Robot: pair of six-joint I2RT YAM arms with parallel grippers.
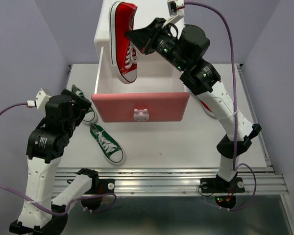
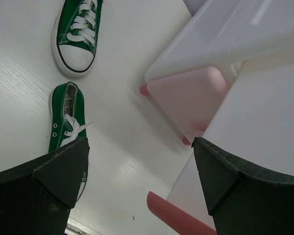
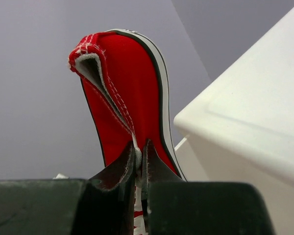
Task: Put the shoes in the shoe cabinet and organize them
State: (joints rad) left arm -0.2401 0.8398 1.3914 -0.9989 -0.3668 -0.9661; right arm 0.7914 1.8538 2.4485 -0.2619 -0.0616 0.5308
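My right gripper (image 1: 138, 37) is shut on a red sneaker (image 1: 123, 41) and holds it toe-down above the open upper drawer (image 1: 139, 106) of the white shoe cabinet (image 1: 104, 27). In the right wrist view the fingers (image 3: 129, 166) pinch the red sneaker (image 3: 127, 93) at its laced edge, beside the cabinet (image 3: 250, 122). A second red sneaker (image 1: 206, 105) lies mostly hidden behind the right arm. One green sneaker (image 1: 107, 143) lies in front of the drawer, another (image 1: 82, 100) sits by my open, empty left gripper (image 1: 83, 108). The left wrist view shows both green sneakers (image 2: 77, 34) (image 2: 63, 125) left of that gripper (image 2: 139, 171).
The pulled-out drawer's darker pink front with its bunny knob (image 1: 140, 114) juts over the table's middle. The paler lower drawer front (image 2: 186, 95) is closed. A metal rail (image 1: 166, 174) runs along the near table edge. Grey walls stand on both sides.
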